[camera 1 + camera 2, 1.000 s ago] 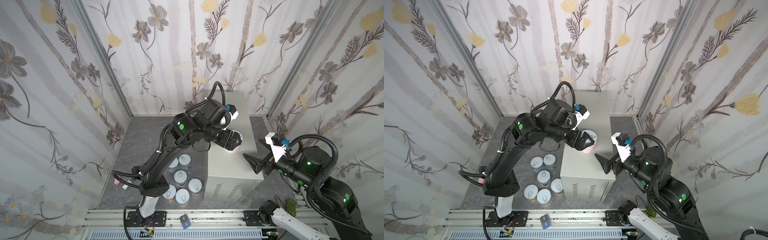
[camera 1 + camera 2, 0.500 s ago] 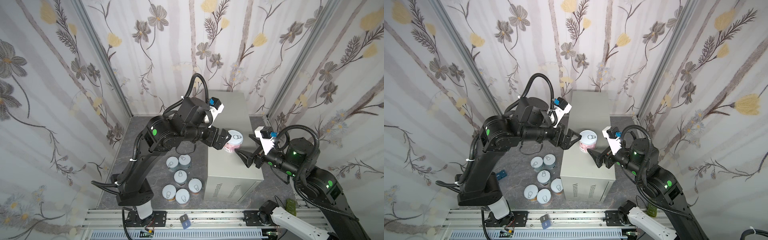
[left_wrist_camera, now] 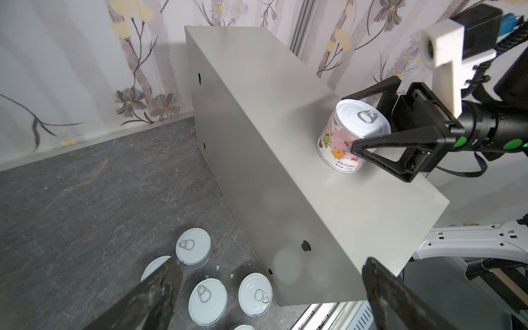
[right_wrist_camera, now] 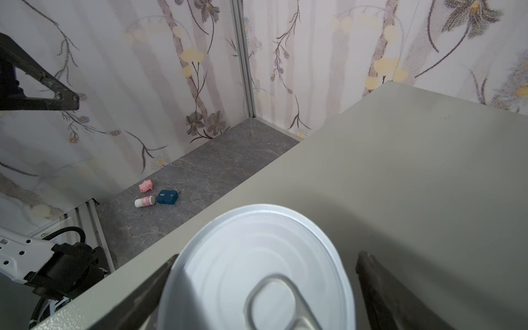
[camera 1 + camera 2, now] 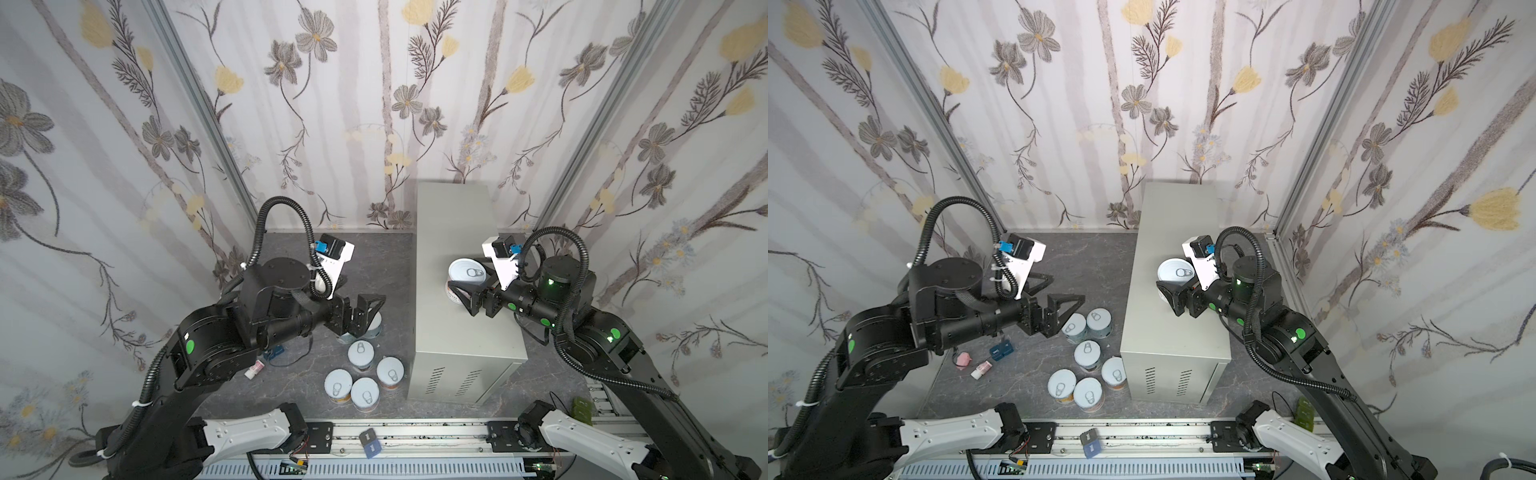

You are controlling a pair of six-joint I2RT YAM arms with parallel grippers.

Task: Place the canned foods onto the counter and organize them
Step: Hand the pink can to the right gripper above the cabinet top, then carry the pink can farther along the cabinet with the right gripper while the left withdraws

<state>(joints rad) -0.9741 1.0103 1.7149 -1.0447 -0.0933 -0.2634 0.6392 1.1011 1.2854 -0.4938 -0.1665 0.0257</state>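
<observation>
Floral-papered walls (image 5: 374,104), dark marbled floor (image 5: 291,384), smooth grey metal counter (image 5: 453,324) carrying pink-labelled can (image 3: 340,134), right hand (image 3: 351,123) straddling it, grip unclear, left hand (image 5: 1068,286) spread open.

We hold our left gripper (image 5: 1068,287) spread wide and level; our right gripper (image 3: 351,124) faces it, jaws nearly fully parted.

Both top views are taken high at the near side, looking down. The counter (image 3: 285,128), shared by all views, is seen rightward from the left wrist, rightward and close from the right.
</observation>
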